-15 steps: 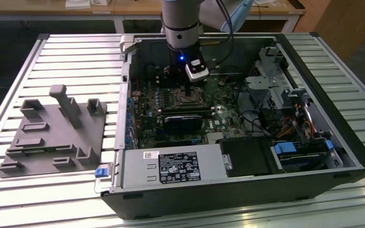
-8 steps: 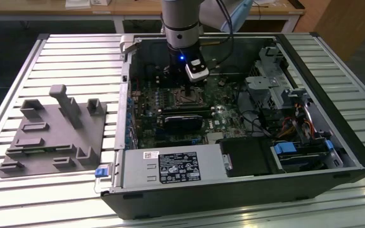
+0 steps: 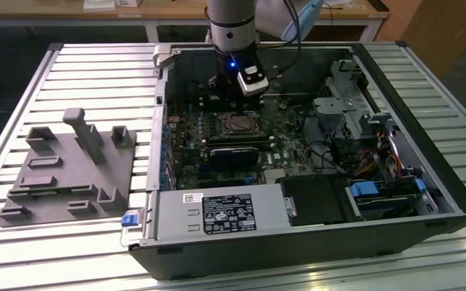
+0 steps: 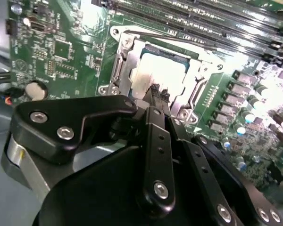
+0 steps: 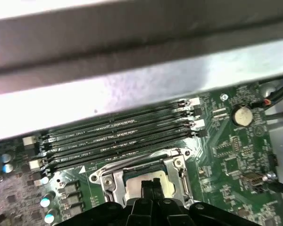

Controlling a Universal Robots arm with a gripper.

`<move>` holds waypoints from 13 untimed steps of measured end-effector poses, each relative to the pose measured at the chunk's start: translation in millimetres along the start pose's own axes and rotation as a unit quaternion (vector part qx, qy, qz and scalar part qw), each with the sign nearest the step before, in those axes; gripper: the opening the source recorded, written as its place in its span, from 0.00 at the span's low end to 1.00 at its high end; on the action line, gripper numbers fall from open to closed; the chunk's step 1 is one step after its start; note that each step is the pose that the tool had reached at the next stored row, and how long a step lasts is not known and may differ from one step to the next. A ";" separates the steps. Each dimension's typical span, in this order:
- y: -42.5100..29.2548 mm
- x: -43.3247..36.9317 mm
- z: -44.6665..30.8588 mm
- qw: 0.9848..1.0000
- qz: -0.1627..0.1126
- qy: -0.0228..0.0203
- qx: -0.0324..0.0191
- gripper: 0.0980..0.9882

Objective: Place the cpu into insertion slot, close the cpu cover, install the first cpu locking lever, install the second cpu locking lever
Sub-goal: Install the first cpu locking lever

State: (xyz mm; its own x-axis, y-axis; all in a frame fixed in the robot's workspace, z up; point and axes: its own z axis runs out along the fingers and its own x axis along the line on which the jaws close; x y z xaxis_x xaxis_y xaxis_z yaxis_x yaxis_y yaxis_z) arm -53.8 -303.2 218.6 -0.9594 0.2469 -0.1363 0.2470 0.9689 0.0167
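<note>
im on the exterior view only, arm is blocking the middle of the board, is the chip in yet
Observer: Yes. In the second wrist view the chip lies flat in the socket.
Operator: and the frame over it, up or down
Observer: Down. The frame lies flat around the chip, whose grey top shows through the window.
Operator: where's the gripper then
Observer: In the first wrist view the gripper is shut, with nothing between the fingers, and its tips are over the chip's edge. I cannot tell whether they touch it.
</note>
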 end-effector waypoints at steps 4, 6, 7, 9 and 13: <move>0.3 -1.6 -3.7 1.000 0.000 0.000 0.000 0.01; -0.5 -2.7 -3.8 1.000 0.000 0.000 0.001 0.01; -1.2 -3.3 -3.7 1.000 0.001 0.000 0.002 0.01; -2.8 -4.5 -3.5 1.000 0.001 0.000 0.002 0.01; -7.6 -6.7 -3.3 1.000 0.001 0.000 0.002 0.01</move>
State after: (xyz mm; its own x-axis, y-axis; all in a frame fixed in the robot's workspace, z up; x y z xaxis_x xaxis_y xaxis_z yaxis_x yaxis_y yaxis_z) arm -49.7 -312.1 222.7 -0.9586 0.2494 -0.1373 0.2501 0.9681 0.0124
